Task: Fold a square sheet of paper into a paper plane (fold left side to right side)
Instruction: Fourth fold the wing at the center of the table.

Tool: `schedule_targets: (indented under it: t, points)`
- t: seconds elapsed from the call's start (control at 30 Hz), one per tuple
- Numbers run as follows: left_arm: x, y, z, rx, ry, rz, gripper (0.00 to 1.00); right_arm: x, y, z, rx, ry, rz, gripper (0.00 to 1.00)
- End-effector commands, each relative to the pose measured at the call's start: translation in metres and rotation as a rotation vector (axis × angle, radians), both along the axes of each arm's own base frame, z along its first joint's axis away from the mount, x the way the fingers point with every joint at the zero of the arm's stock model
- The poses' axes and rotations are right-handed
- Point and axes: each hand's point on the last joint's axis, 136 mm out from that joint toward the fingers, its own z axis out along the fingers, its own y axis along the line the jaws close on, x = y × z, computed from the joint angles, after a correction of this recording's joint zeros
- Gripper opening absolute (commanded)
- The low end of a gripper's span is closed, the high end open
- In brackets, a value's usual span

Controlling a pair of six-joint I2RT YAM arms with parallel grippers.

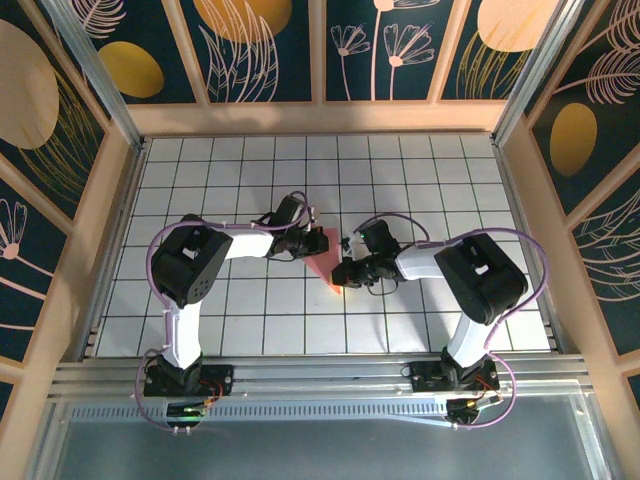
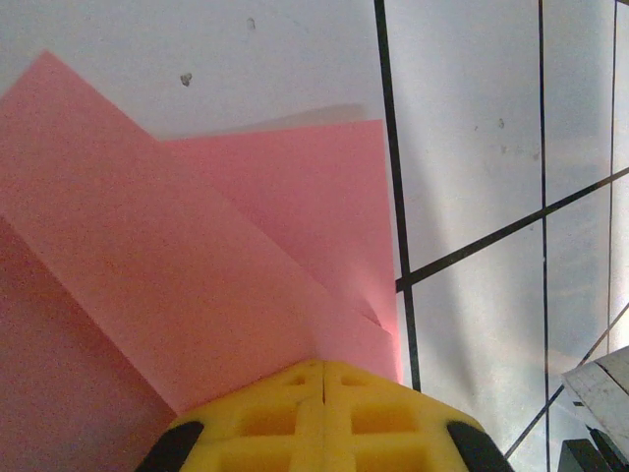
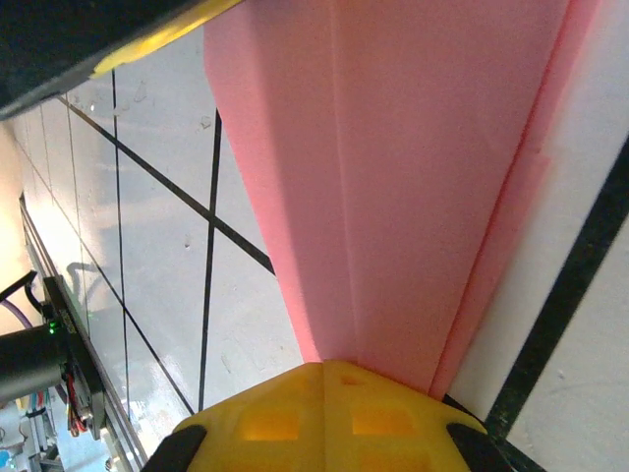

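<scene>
— Pinning the paper plane (image 1: 322, 256) at the table's (image 1: 240, 170) middle, why?
— We press left gripper (image 2: 324, 368) and right gripper (image 3: 324, 368), both clenched shut, onto its folds, probably to flatten the creases.

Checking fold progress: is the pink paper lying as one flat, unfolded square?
No, in the left wrist view the pink paper shows overlapping folded flaps with diagonal edges.

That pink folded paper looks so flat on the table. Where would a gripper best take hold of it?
Probably at the top flap edge of the folded paper, which casts a shadow and seems slightly lifted off the table. Come in low from that open side, sliding one finger under; elsewhere the layers lie flat.
</scene>
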Motion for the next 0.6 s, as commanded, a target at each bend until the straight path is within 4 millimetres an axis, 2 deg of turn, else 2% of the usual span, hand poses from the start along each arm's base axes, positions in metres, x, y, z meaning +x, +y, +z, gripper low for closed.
schedule_targets:
  t: [0.0,0.57]
  points:
    - [-0.01,0.028,-0.039,0.134,0.095,0.068,0.0,-0.044,-0.011,-0.022,-0.067,0.161,0.033,0.0]
    - [-0.009,0.034,-0.042,0.136,0.106,0.089,0.0,-0.07,-0.016,-0.028,-0.081,0.214,0.046,0.0]
